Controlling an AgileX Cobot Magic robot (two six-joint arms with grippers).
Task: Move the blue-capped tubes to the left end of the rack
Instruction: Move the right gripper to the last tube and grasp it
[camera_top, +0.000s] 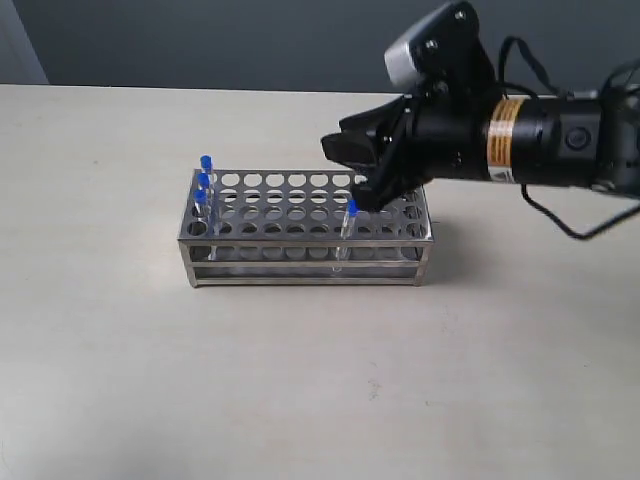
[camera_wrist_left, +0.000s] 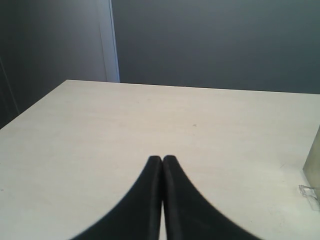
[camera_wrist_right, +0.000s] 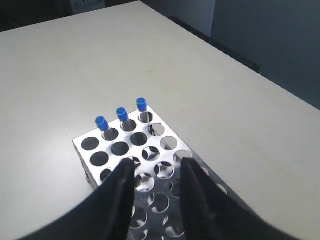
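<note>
1. Four blue-capped tubes (camera_top: 203, 180) are in play. The nearest one, the stray tube (camera_top: 349, 212), stands upright in the front row of the rack (camera_top: 300, 245), right of the middle and well apart from the others.
2. Just behind and above its cap hang the right fingers (camera_top: 372, 192). The right wrist view shows them parted to a moderate gap with only rack holes between them, so they hold nothing. The stray tube itself is hidden from that view.
3. The step in hand appears to be taking hold of this last tube. To do it well, bring the fingers forward until the cap sits squarely between them. Then close softly on the cap or just under it, since the thin clear plastic would likely slip or tilt if pinched off-centre.
4. Lift straight up until the tube's foot clears the top plate before travelling. Dragging sideways early could jam it in the hole or shift the rack on the surface (camera_top: 300, 380).
5. Farther off, at the left end, the other three tubes stand in a line. One end hole (camera_wrist_right: 90, 143) beside them looks free, and that seems the target. Come down upright over it and keep the fingers off the neighbouring caps.
6. The left fingers (camera_wrist_left: 154, 170), seen only in their own wrist view, are pressed together on nothing, above the surface.
</note>
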